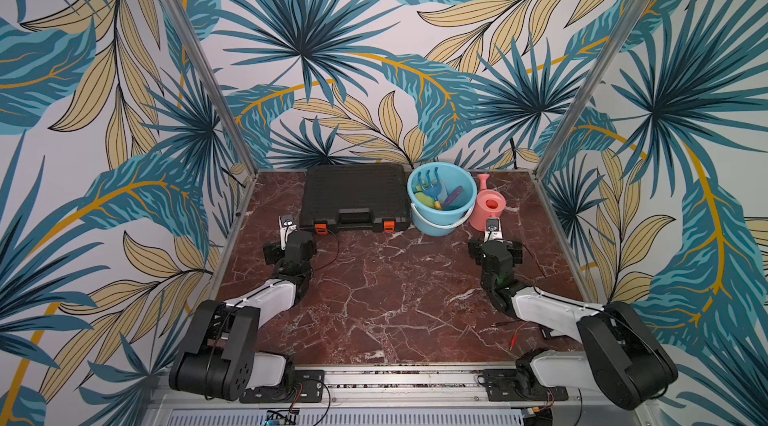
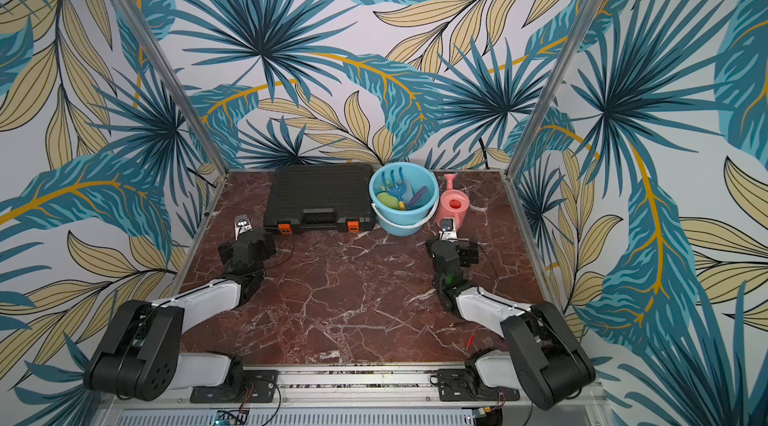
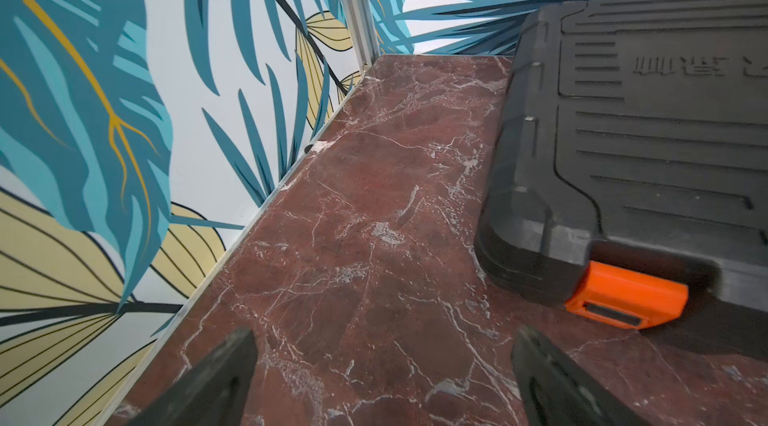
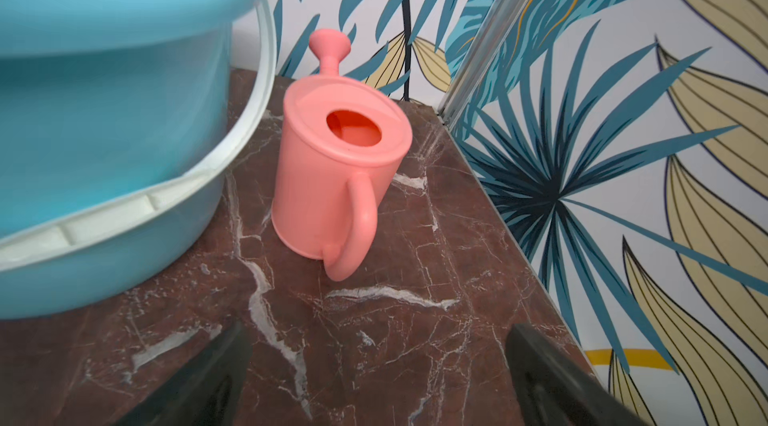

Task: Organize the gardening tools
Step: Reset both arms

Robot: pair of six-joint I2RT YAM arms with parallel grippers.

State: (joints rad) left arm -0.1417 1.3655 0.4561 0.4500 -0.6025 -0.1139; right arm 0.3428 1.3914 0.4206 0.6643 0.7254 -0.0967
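Both left gripper point(image 3: 382, 345) and right gripper point(image 4: 378, 340) gape empty; the pink plastic watering can point(image 4: 328, 170), likely light and stiff, suits pinching its loop handle point(image 4: 359, 232).

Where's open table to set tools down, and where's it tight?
Bare: the near half of the marble table, in front of black case and blue bucket. Crowded: the back row, case, bucket and pink watering can side by side.

Pink watering can point(image 4: 332, 178) stands on the red marble tabletop point(image 4: 415, 320), handle twd the camera, spout away, just beside the blue bucket point(image 4: 104, 112) w/ its white bail point(image 4: 166, 195) down. The right arm's dark fingers point(image 4: 199, 382) are spread wide, apart from the can.
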